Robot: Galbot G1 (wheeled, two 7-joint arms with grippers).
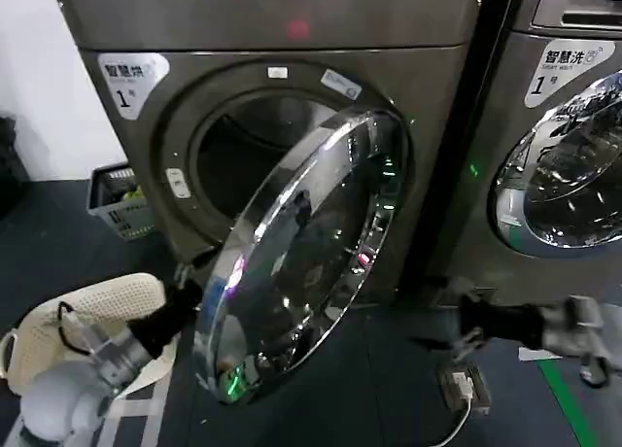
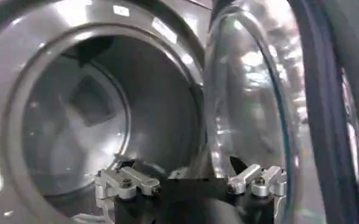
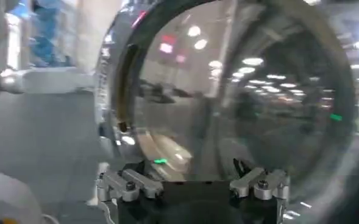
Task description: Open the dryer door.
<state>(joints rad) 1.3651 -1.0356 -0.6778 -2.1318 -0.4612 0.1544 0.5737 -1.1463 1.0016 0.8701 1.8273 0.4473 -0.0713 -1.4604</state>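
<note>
Left claw sits low at the free edge of the dryer door, fingers spread, gripping nothing. Door hangs half-swung off the dryer, drum exposed. Right claw released, well apart. Next: push the door wider.

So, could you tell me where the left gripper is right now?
In the head view the left gripper sits low on the left, at the free edge of the swung-open dryer door, below the drum opening of the dryer.
</note>
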